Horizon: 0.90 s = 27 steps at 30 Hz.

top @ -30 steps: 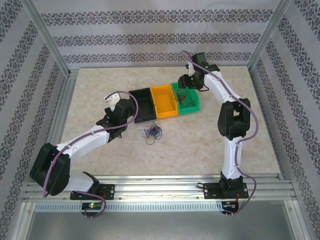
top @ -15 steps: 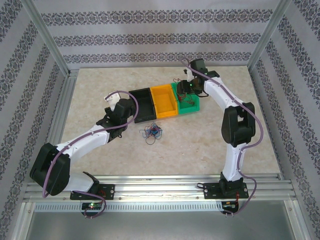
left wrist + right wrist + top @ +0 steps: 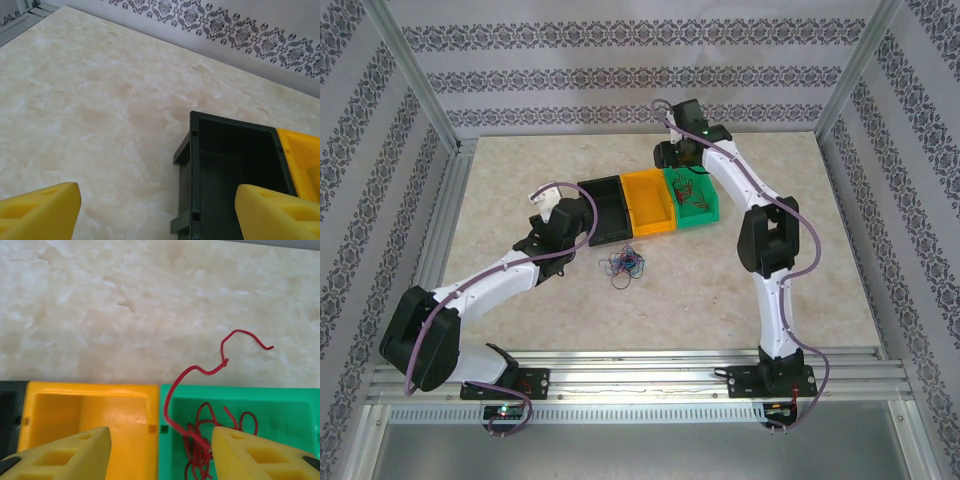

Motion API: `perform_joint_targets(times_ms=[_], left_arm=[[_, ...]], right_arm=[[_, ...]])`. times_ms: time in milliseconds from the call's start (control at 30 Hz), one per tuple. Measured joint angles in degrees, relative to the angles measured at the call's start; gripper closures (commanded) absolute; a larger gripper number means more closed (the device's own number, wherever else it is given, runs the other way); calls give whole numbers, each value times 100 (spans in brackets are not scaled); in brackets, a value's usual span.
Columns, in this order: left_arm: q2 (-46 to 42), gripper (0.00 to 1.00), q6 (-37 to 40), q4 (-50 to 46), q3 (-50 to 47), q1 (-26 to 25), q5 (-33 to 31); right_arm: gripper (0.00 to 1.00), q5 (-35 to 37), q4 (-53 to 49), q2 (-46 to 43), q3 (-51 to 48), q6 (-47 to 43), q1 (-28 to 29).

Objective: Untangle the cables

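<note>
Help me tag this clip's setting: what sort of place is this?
Probably a robot test cell: aluminium frame posts, patterned backdrop walls, two arms bolted to a marble-look table.

We see a pale beige, marble-patterned counter [image 3: 520, 180] across the middle of the overhead view, brightly and evenly lit, with only soft shadows. White walls banded with grey floral ornament [image 3: 620, 75] close it in along the top and down both sides. Silver aluminium posts [image 3: 415, 70] slant through the upper left and upper right corners. Along the bottom run ribbed silver aluminium rails [image 3: 640, 365], and below them lies a plain grey panel [image 3: 640, 450].
</note>
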Motion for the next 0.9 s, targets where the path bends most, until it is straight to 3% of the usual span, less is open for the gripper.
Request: perform_joint_targets(times_ms=[233,533,733,900], left_arm=[[0,19,0,0,0,0,-20],[0,19,-2,-2,0,0,-20],[0,19,-2,-2,0,0,-20],[0,19,-20,-2,0,0,-17]], right_arm=[[52,101,-236,476,385,-11,-37],[75,96,-308,872,1075,-4,-39],[66,31,-326,894,1154,7,-76],[65,13,-369,907,1154,-33,-76]])
